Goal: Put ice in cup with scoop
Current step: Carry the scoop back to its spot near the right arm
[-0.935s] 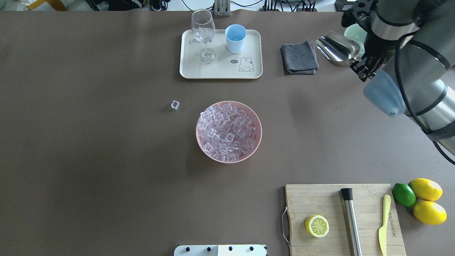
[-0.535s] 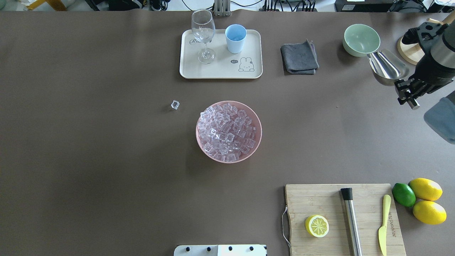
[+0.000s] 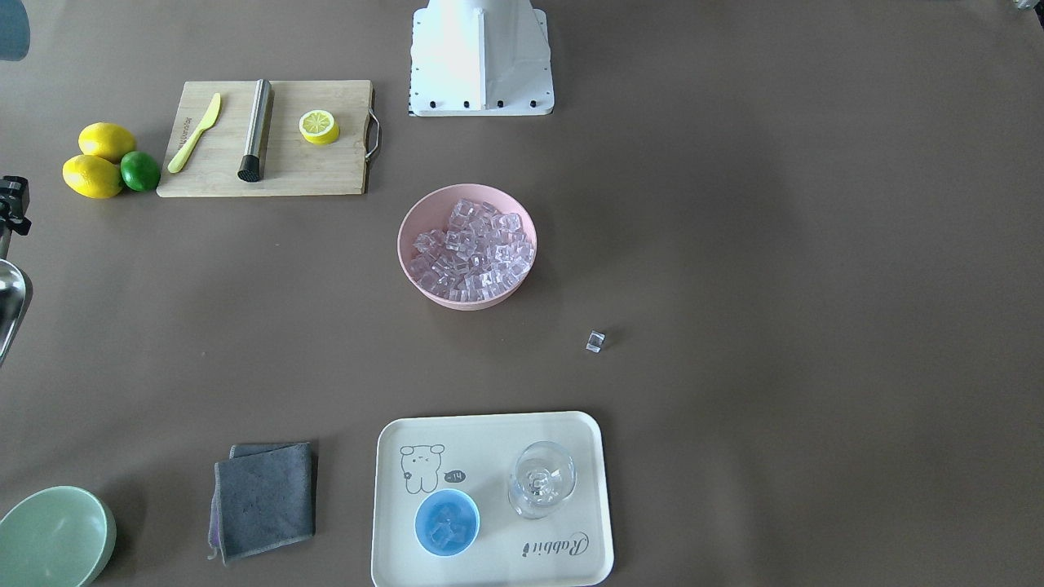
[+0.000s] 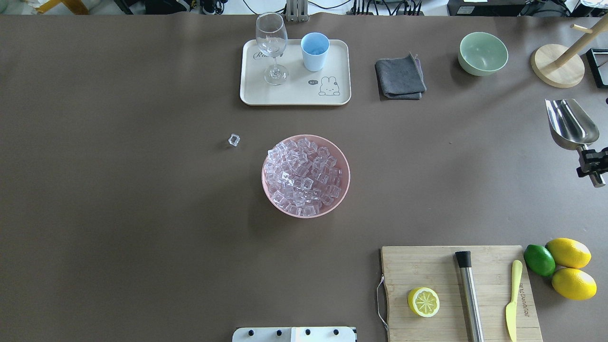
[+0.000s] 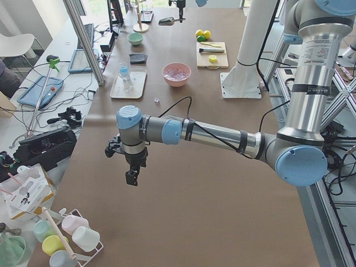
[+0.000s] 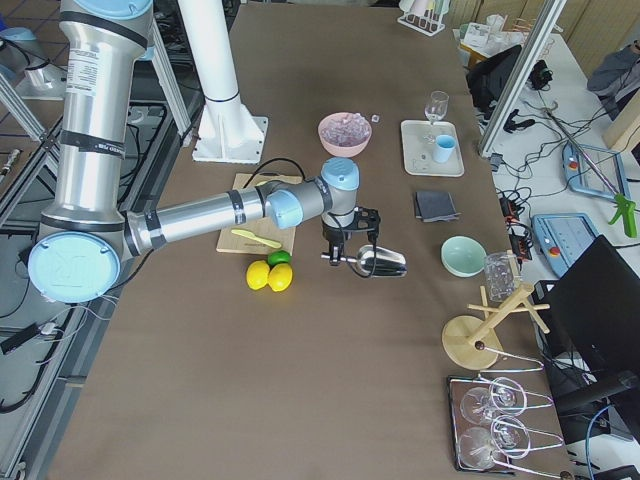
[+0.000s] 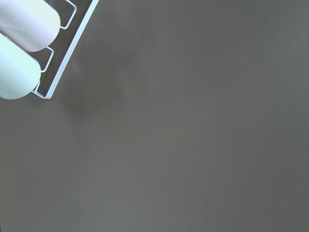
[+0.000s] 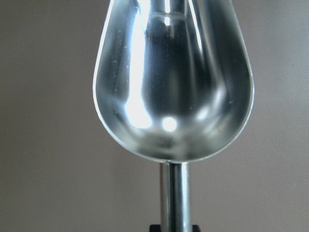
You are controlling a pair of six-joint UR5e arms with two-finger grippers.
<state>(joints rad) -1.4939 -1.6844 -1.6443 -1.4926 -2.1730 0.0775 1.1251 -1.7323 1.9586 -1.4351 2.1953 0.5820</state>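
Front-facing view: my right tool (image 3: 10, 214) sat at the 9 o'clock edge, only partly in frame, with the scoop (image 3: 6, 297) just below it. The cup (image 3: 446, 525) stood on the tray (image 3: 489, 444) at 6 o'clock from the pink bowl (image 3: 469, 300), with a few cubes inside it. The ice (image 3: 473, 244) was heaped in the bowl. One loose cube (image 3: 595, 342) lay on the worktop (image 3: 775, 285) at 4 o'clock from the bowl.

Overhead view: at the 3 o'clock edge my right tool was clamped on the scoop's thin handle, and its mouth pointed toward 11 o'clock. The cup stood beside a wine glass (image 4: 271, 47).

Left side view: my left tool (image 5: 130, 173) hung over bare worktop, well apart from the bowl. Its fingers were apart.

Right side view: the scoop was held off the worktop, near the lemons (image 6: 265, 275).

Left wrist view: brown worktop, with a wire rack (image 7: 58, 63) at 10 o'clock.

Right wrist view: the scoop filled the frame, its handle running down to 6 o'clock.
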